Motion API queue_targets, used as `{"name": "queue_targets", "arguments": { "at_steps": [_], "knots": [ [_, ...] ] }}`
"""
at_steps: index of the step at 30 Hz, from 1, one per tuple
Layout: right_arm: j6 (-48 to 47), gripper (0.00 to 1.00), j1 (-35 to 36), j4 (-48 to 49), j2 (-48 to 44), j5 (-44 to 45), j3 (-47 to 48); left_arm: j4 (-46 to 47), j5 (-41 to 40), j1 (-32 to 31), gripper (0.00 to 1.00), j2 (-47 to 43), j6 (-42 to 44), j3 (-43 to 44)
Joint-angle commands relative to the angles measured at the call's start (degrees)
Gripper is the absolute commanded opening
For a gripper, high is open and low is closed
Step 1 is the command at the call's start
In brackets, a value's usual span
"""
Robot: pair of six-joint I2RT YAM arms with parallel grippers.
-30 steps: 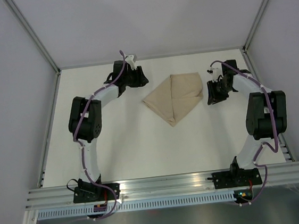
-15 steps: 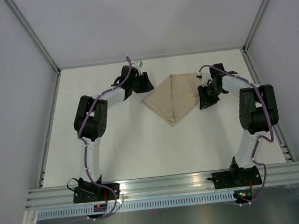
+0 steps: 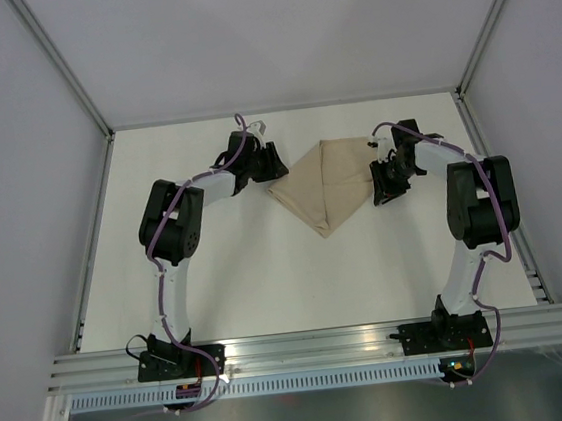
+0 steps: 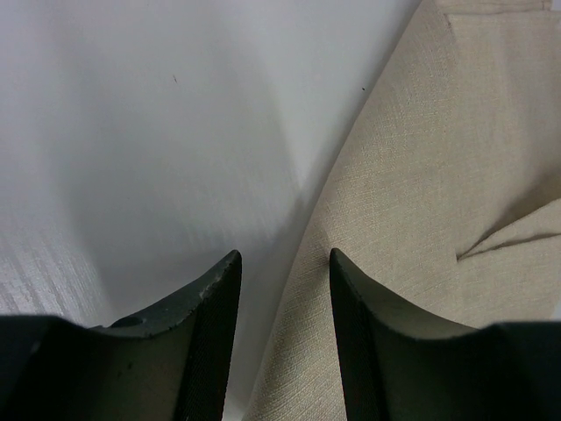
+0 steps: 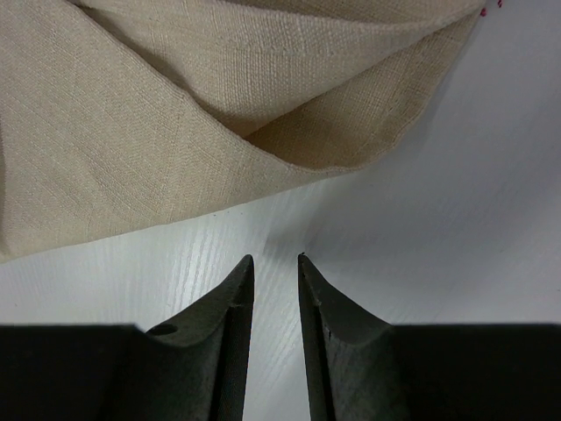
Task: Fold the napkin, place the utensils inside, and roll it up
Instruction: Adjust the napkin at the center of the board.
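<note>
The beige napkin [image 3: 326, 184] lies folded into a kite shape at the middle back of the white table, its point toward the arms. My left gripper [image 3: 274, 163] is at the napkin's left corner. In the left wrist view it [image 4: 283, 256] stands open, low over the table, and the napkin's [image 4: 421, 175] edge runs between the two fingers. My right gripper [image 3: 382, 182] is at the napkin's right edge. In its own view it [image 5: 274, 259] is open by a narrow gap over bare table, just short of the folded layers of the napkin [image 5: 131, 132]. The utensils are out of view.
The table [image 3: 268, 282] is boxed in by pale walls, with metal posts at the back corners [image 3: 110, 134]. An aluminium rail [image 3: 315, 346] carrying both arm bases runs along the near edge.
Both grippers have moved inward to the napkin, the left one rightward to its left corner and the right one leftward to its right edge. Both jaws have narrowed slightly. The napkin has not moved.
</note>
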Motion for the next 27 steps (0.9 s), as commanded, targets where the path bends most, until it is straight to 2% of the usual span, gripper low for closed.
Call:
{"name": "queue_targets", "arguments": {
  "at_steps": [1,27],
  "knots": [
    [1.0,0.33,0.0,0.5,1.0,0.5,2.3,0.7,-1.0,0.2,0.50,-1.7,-2.1,-1.2],
    [1.7,0.33,1.6,0.6,4.6,2.6,5.2,1.5,-1.1,0.2,0.48,-3.0,-4.2,-4.0]
  ]
}}
